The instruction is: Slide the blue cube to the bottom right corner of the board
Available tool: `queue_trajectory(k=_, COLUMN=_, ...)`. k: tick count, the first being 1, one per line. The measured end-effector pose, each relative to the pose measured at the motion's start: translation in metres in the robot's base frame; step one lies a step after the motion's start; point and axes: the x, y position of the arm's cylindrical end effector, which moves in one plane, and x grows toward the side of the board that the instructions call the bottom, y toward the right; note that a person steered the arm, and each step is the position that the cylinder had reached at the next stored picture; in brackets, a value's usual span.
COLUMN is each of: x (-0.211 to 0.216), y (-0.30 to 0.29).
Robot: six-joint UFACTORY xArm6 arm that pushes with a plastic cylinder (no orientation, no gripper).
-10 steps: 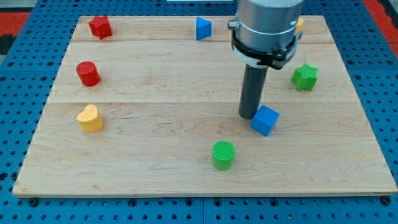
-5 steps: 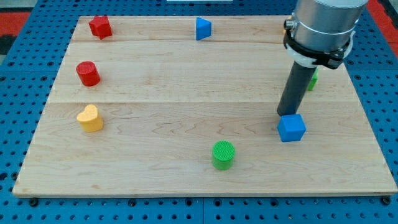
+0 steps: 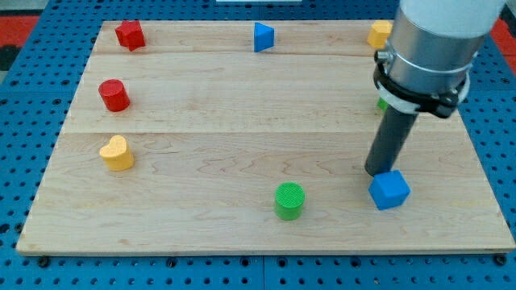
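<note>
The blue cube [image 3: 390, 190] lies on the wooden board [image 3: 242, 121], in its lower right part, some way in from the bottom right corner. My tip [image 3: 377, 171] rests against the cube's upper left side. The dark rod rises from there to the grey arm body at the view's top right.
A green cylinder [image 3: 289, 200] stands left of the cube near the bottom edge. A green block [image 3: 382, 103] is mostly hidden behind the rod. A yellow block [image 3: 379, 34], blue triangle [image 3: 263, 37], red star-like block [image 3: 130, 35], red cylinder [image 3: 114, 95] and yellow heart [image 3: 118, 153] also lie on the board.
My tip has moved to the right and down the view, pushing the blue cube from the board's middle toward the bottom right. The other blocks have not moved.
</note>
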Motion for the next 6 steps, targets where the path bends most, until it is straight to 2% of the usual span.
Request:
queue_trajectory(k=1, x=0.018, y=0.009)
queue_trajectory(k=3, x=0.018, y=-0.032)
queue_trajectory(k=6, x=0.040, y=-0.038)
